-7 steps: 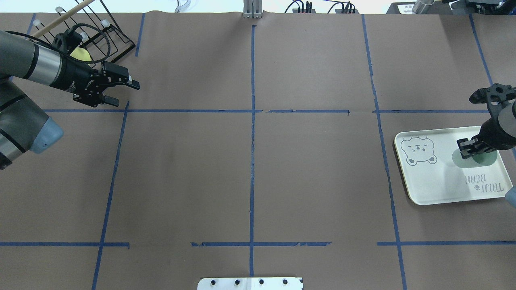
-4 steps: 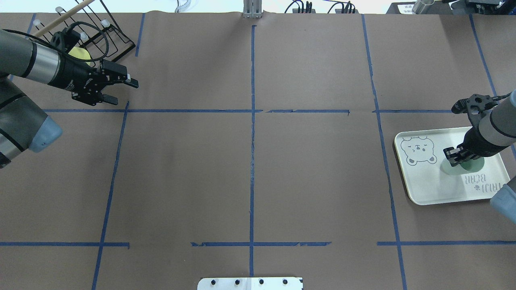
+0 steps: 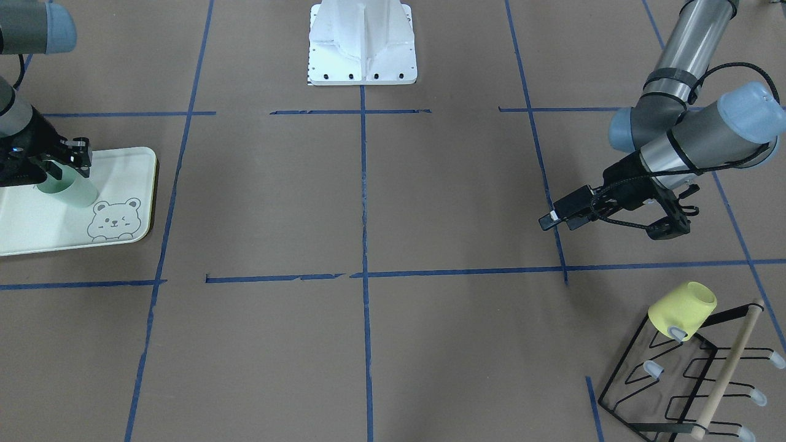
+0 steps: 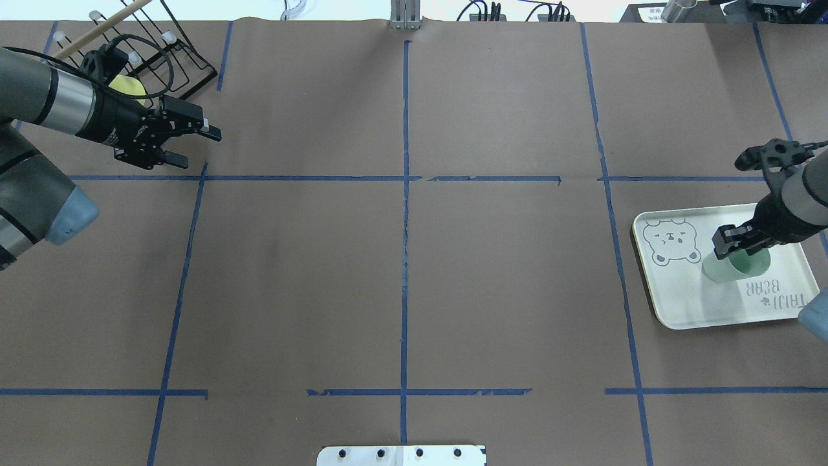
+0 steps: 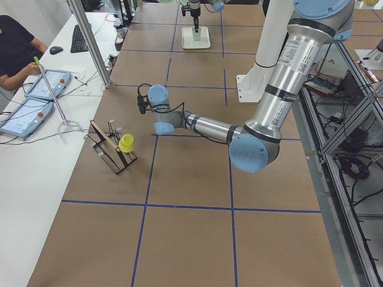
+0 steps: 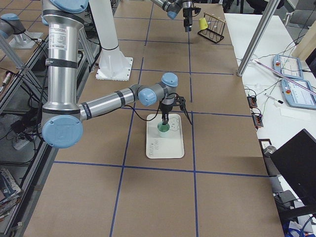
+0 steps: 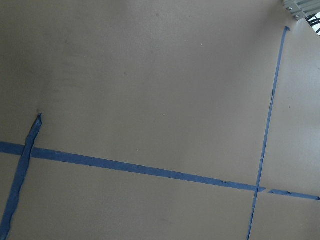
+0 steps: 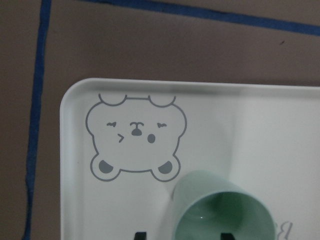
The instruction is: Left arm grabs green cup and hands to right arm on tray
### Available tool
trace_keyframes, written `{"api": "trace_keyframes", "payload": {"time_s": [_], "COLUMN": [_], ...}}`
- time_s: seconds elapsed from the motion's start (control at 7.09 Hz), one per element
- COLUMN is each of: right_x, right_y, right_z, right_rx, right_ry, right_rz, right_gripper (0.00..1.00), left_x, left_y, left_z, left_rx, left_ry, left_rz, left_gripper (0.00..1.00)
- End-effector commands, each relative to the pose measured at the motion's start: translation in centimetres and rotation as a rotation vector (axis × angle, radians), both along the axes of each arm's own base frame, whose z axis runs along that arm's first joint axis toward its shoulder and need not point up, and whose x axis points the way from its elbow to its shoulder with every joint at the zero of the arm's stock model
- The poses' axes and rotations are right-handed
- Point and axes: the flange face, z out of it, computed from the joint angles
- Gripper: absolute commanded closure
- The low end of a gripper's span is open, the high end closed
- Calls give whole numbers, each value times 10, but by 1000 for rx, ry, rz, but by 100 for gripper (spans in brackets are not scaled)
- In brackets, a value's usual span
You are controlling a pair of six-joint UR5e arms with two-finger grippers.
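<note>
Grey-and-silver jointed right arm bends down over the pale cream bear-printed tray. The right hand sits at the rim of the upright mint-green plastic cup just beneath it; whether it grips, I cannot tell. Well apart, the left hand hangs spread and empty.

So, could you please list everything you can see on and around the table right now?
green cup: 1, mint green, on or just above the tray
tray: 1, pale cream with grey bear drawing, robot's right end
yellow cup: 1, yellow, hung on the rack
rack: 1, black wire with wooden rod, robot's far left corner
tape lines: several, blue, gridding the brown table cover
base plate: 1, white, robot's side, centre
operator: 1, dark top, at side desk
left gripper: 1, black, open, empty, near the rack
right gripper: 1, black, opening at the green cup's rim
</note>
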Motion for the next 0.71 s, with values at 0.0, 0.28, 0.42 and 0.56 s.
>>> {"api": "trace_keyframes", "payload": {"time_s": [0.0, 0.28, 0.42, 0.56], "right_x": [95, 167, 193, 199], "right_y": [-9, -16, -17, -19], "right_z": [-25, 13, 39, 58], "right_rx": [6, 43, 61, 54], "right_ry": [-77, -36, -27, -25], "right_rz": [62, -33, -64, -80], "right_gripper": [0, 0, 0, 0], "left_x": [-24, -108, -158, -206], "left_y": [14, 46, 43, 34], "left_z": [54, 158, 185, 204], "left_rx": [102, 263, 330, 396], "left_ry": [-75, -229, -312, -398], "left_rz": [16, 24, 37, 55], "left_gripper": [0, 0, 0, 0]}}
